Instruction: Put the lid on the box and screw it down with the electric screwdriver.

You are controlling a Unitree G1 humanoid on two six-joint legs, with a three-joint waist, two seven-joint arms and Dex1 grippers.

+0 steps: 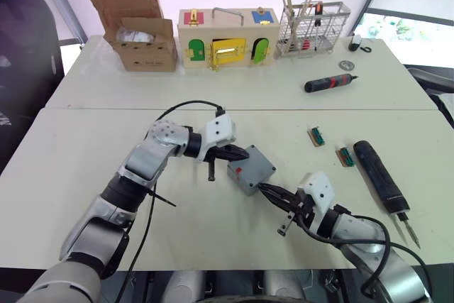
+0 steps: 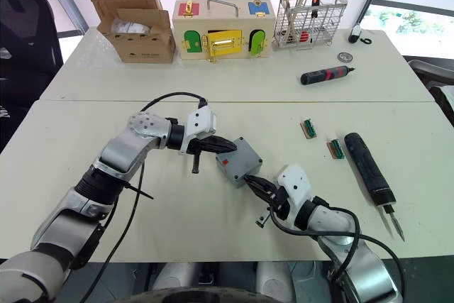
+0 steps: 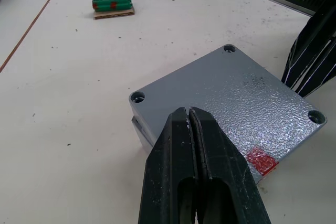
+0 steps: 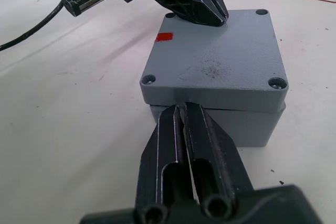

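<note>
- The left gripper (image 3: 188, 116) has its fingers pressed together, holding nothing; the tips rest on the lid's edge.
- The right gripper (image 4: 181, 109) is likewise closed and empty, its tips at the seam between lid and box on the opposite side.
- The lid (image 4: 215, 61) is grey and finely textured, with a screw hole in each corner and a small red mark near one edge. It sits on the box, slightly askew.
- The box (image 4: 247, 127) is plain grey and stands on the near table, between the two grippers.
- The screwdriver (image 1: 380, 177), thick and black, lies flat well to the right, bit pointing toward the near edge.
- Two green blocks (image 1: 316, 135) lie between box and screwdriver.
</note>
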